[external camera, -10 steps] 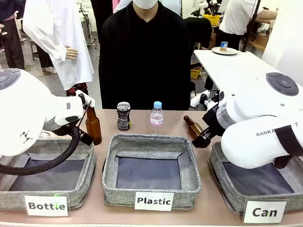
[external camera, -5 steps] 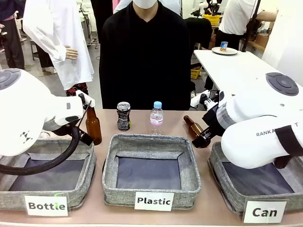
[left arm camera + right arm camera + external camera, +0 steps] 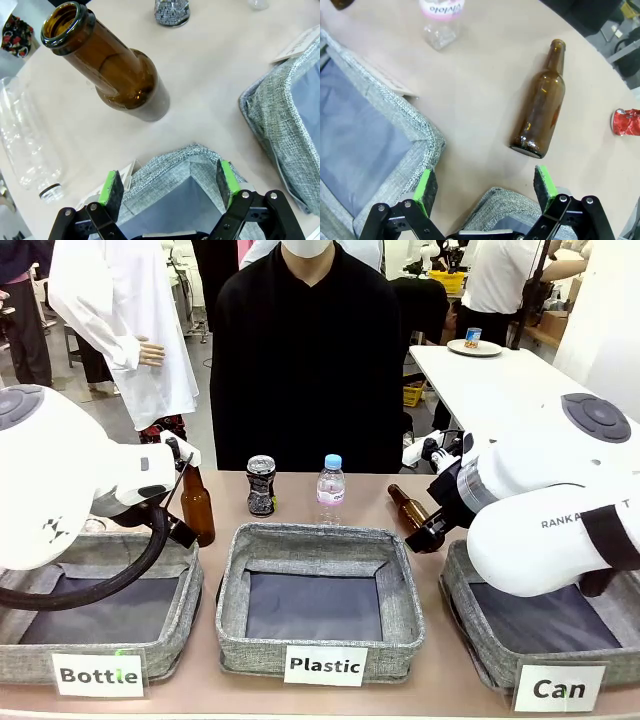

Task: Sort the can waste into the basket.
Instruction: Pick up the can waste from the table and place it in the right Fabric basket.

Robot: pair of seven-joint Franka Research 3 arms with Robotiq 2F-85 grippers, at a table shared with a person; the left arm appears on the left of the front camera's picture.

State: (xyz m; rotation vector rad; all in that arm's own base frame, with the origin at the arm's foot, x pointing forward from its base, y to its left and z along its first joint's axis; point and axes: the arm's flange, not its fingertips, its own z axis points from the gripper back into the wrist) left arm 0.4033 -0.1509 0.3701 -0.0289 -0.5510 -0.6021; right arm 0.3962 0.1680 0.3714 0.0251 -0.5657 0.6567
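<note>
Red can (image 3: pixel 626 121) is lying crushed on surface (image 3: pixel 480 90); black can (image 3: pixel 261 485) is standing upright. Left gripper (image 3: pixel 167 175) and right gripper (image 3: pixel 484 180) are hanging spread, empty, right gripper above basket (image 3: pixel 505 205) corner.

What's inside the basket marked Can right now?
The visible part of the Can basket holds just its dark lining, with no cans on it. The right arm covers the basket's far end, so that part cannot be checked.

left basket (image 3: pixel 186 612): "bottle" | middle basket (image 3: pixel 250 656): "plastic" | right basket (image 3: pixel 463 606): "can"
</note>
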